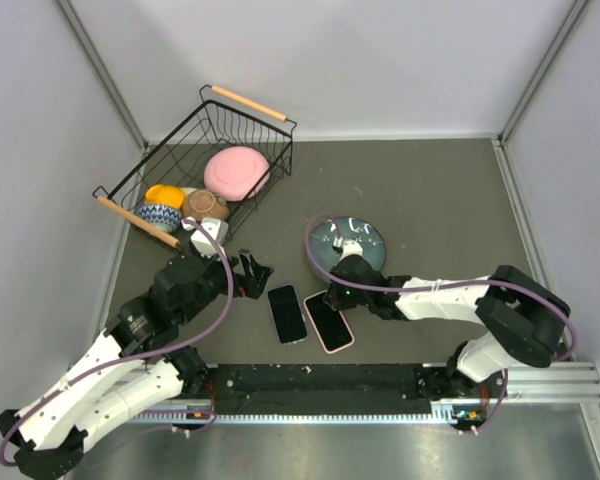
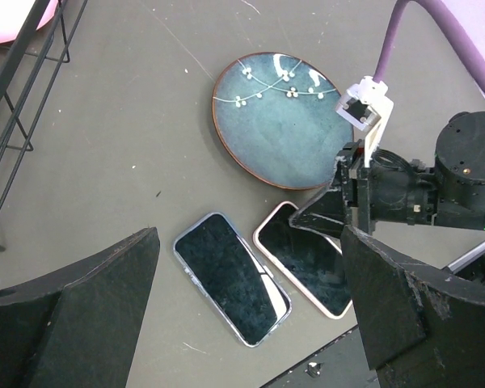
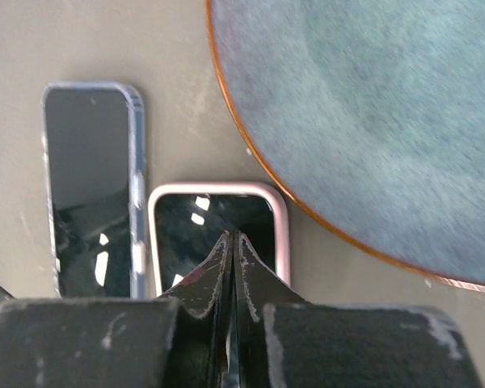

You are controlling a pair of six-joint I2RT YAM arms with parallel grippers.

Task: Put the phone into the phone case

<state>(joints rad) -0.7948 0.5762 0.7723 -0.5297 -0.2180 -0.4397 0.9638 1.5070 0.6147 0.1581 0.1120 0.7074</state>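
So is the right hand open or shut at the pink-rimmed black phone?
Shut: the right hand has its black fingers pressed together, nothing between them, tips over the pink-rimmed black phone; contact cannot be told.

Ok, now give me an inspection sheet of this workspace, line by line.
Surface: dark grey table, lightly scuffed.
Job's things: clear-rimmed phone and pink-rimmed phone lie flat, side by side; whether the pink rim is the case, cannot tell.
Clutter: blue plate beside the phones; wire rack at far left, holding bowls.
Tools: left tool open, holding nothing; right tool shut, tips over the pink-rimmed phone.
Cables: purple cable looped along each arm.
Surroundings: grey walls.
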